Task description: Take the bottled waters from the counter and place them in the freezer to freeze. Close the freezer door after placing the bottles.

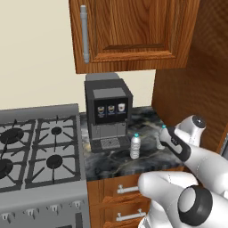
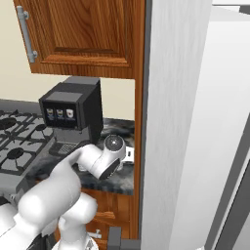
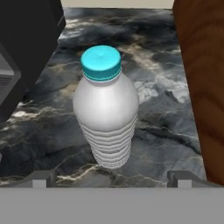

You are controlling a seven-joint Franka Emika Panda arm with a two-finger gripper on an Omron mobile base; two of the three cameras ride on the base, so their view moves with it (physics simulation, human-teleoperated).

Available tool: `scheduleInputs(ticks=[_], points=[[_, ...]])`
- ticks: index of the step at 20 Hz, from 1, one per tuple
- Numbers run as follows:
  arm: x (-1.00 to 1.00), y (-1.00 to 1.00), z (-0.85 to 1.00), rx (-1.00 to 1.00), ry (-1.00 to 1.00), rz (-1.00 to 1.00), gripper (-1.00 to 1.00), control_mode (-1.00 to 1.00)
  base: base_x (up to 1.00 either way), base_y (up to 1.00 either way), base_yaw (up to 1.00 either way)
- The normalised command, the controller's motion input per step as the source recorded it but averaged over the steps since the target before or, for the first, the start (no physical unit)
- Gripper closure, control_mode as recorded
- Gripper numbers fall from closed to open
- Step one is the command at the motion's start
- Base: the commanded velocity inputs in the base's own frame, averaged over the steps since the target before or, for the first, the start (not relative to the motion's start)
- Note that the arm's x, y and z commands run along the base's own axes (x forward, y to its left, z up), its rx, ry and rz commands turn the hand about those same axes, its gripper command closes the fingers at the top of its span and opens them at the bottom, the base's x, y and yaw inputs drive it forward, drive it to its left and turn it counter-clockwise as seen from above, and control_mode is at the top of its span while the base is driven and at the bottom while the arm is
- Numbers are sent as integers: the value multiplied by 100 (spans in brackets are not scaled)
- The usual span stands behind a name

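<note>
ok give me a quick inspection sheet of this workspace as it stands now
surface: dark marbled stone counter, bare around the bottles
job's things: two small clear plastic bottles with teal caps, upright; left bottle, right bottle straight ahead of the hand camera; tall light-grey freezer
clutter: black coffee machine
grippers: two-finger gripper open, in front of the right bottle, not touching
cables: nothing seen
surroundings: grey gas stove, wooden wall cabinet, wooden drawers

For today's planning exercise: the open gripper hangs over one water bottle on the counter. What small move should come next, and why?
Probably ease the gripper down around the bottle before closing. In the hand view the fingertips stand wide either side, with the teal cap centred between them and the bottle upright on the counter, not yet touched.
</note>
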Motion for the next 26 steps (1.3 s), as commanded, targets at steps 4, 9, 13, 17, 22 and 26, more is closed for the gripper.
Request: scheduleInputs(ticks=[4, 9, 13, 17, 22, 26], points=[[4, 5, -8, 0, -1, 1, -100, -100, 0, 0, 0], [5, 0, 0, 0, -6, 0, -100, -100, 0, 0, 0], [9, 1, 0, 0, -7, 0, -100, -100, 0, 0, 0], [15, 10, 0, 0, -2, 1, -100, -100, 0, 0, 0], [21, 14, 0, 0, 0, 0, -100, -100, 0, 0, 0], [9, 1, 0, 0, 0, 0, -100, -100, 0, 0, 0]])
